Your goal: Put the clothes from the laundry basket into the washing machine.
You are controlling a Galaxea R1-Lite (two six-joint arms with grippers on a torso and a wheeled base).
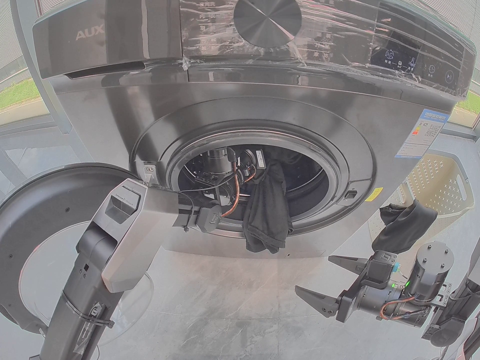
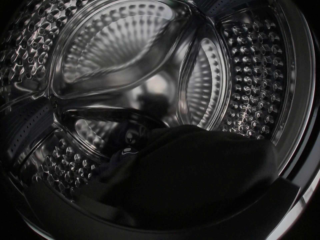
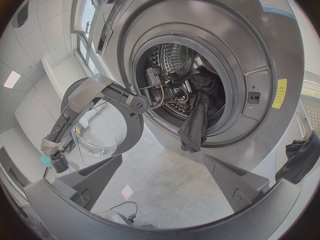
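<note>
Your right gripper (image 1: 314, 275): hanging open, empty, near the laundry basket (image 1: 440, 181). Left gripper (image 1: 218, 162): sitting inside the washing machine (image 1: 125, 106); grip, cannot tell. Black garment (image 1: 267, 211): draping over the door rim, so you are risking dragging it onto the floor on withdrawal.

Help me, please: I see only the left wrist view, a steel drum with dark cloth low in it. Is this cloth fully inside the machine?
Observer: No. In the head view the black garment hangs over the rim of the washing machine opening, with its lower part outside.
Operator: Does the right claw hold something?
Observer: No, the right claw is open and empty, low before the machine.
Operator: Are clothes left in the basket?
Observer: One dark garment drapes over the rim of the laundry basket, to the machine's right.
</note>
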